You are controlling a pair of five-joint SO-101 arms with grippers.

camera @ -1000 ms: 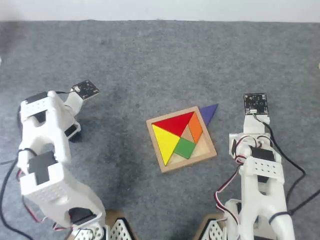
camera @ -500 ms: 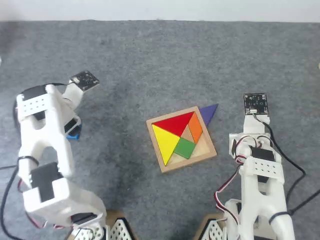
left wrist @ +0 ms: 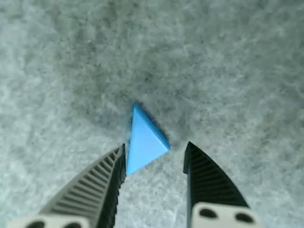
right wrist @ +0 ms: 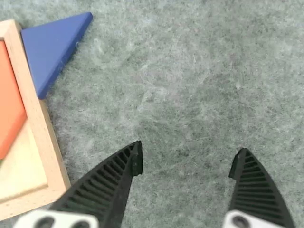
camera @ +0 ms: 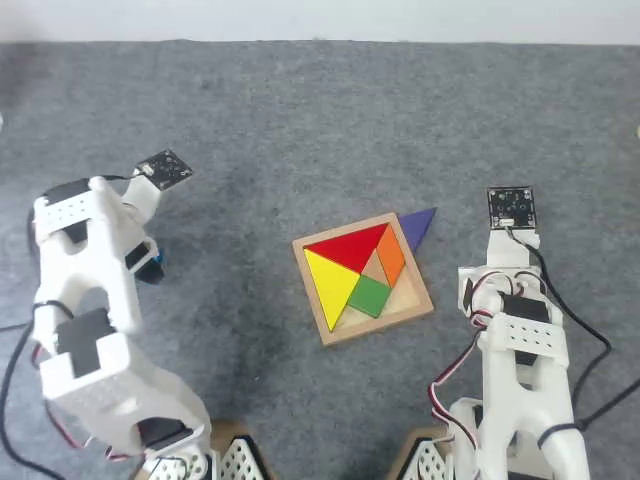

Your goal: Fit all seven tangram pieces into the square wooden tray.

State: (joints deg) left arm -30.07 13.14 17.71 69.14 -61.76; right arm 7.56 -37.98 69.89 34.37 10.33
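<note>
High view, tray (camera: 408, 297): sits mid-counter (camera: 300, 130), turned at a slant, between the two arms.
High view, inside tray: red triangle (camera: 350, 249), yellow triangle (camera: 328, 282), green square (camera: 371, 295) and orange piece (camera: 391, 255) lie flat; part of the floor is bare.
High view, dark blue triangle (camera: 417, 226): outside the tray, touching its rim at the corner by the orange piece.
High view, light blue triangle (camera: 156, 263): well apart from the tray on the yellow triangle's side, mostly hidden under the left arm (camera: 90, 260).
Left wrist view, left end effector (left wrist: 156, 147): fingers spread either side of the light blue triangle (left wrist: 144, 142); one finger (left wrist: 111, 175) touches it, the other stands apart.
Right wrist view, right end effector (right wrist: 190, 147): fingers spread over bare counter (right wrist: 199, 71), just beside the tray rim (right wrist: 45, 137).
Right wrist view, dark blue triangle (right wrist: 52, 45): lies against the rim, outside it, next to the orange piece (right wrist: 9, 109).
</note>
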